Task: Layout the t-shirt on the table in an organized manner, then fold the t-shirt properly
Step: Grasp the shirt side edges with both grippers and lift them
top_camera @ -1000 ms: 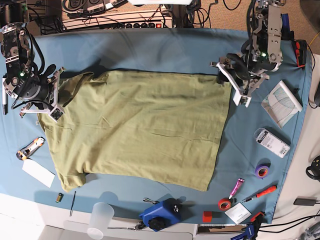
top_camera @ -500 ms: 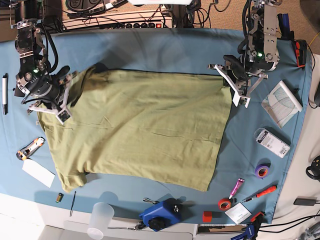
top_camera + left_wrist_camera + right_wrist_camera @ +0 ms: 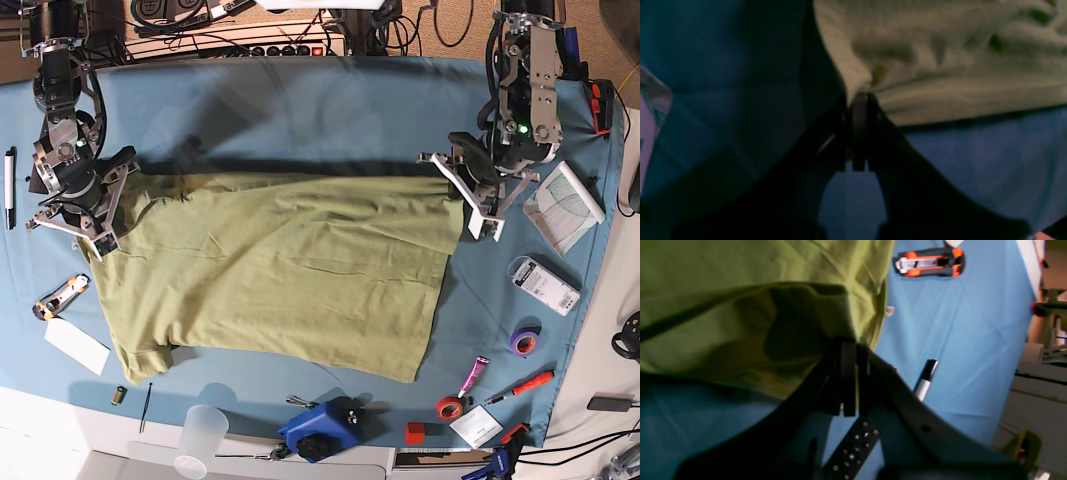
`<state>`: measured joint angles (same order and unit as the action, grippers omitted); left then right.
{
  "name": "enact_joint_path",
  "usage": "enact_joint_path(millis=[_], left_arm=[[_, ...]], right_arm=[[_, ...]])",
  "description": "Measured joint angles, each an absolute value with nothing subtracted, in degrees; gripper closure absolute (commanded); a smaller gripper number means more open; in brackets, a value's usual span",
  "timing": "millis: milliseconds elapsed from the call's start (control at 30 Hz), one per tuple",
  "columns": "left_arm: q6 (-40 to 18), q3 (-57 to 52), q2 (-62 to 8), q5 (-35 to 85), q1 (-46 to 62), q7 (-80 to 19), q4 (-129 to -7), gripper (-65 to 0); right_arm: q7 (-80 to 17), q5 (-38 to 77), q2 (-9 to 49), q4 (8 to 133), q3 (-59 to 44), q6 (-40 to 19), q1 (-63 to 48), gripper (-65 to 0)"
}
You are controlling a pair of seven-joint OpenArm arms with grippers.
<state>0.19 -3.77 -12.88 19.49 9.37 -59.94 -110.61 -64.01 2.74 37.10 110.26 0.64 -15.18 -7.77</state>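
Observation:
The olive-green t-shirt [image 3: 290, 270] lies spread over the teal-blue table [image 3: 300, 110], its far edge lifted off the cloth. My left gripper [image 3: 462, 192] is shut on the shirt's far right corner; in the left wrist view its jaws [image 3: 858, 100] pinch the fabric [image 3: 940, 50]. My right gripper [image 3: 112, 200] is shut on the far left corner by the sleeve; in the right wrist view the jaws [image 3: 850, 346] clamp the shirt [image 3: 740, 290].
An orange utility knife [image 3: 62, 295] [image 3: 928, 261], a white card [image 3: 76, 346] and a marker [image 3: 10, 187] [image 3: 925, 380] lie at the left. A notebook [image 3: 565, 205], a white box [image 3: 543, 285], tape rolls [image 3: 524, 341] and screwdrivers sit right. A blue tool [image 3: 322, 427] and cup [image 3: 200, 438] are at the front.
Both grippers drew the shirt's far edge toward the front; the far hem now hangs raised with a shadow on the cloth behind it.

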Motion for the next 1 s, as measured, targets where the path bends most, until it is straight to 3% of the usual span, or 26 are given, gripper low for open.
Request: enact_joint_path(millis=[300,567,1000], left_arm=[[0.19,-3.77,-12.91,19.51,7.84,-57.76,-110.61,0.0],[0.19,-3.77,-13.06,19.51,6.37,-60.36,-110.61,0.0],[0.19,-3.77,-13.08,19.53,16.49,-62.81,-117.64,0.0]], right_arm=[[-58.39,1.74,32.34,102.02,-4.95,-14.92,-7.53,0.0],[-56.93,1.3,31.55,98.52,-7.86,-14.92,-6.66,0.0],[-56.93,1.37,31.53,98.52,-10.35,-14.94,-6.52,0.0]])
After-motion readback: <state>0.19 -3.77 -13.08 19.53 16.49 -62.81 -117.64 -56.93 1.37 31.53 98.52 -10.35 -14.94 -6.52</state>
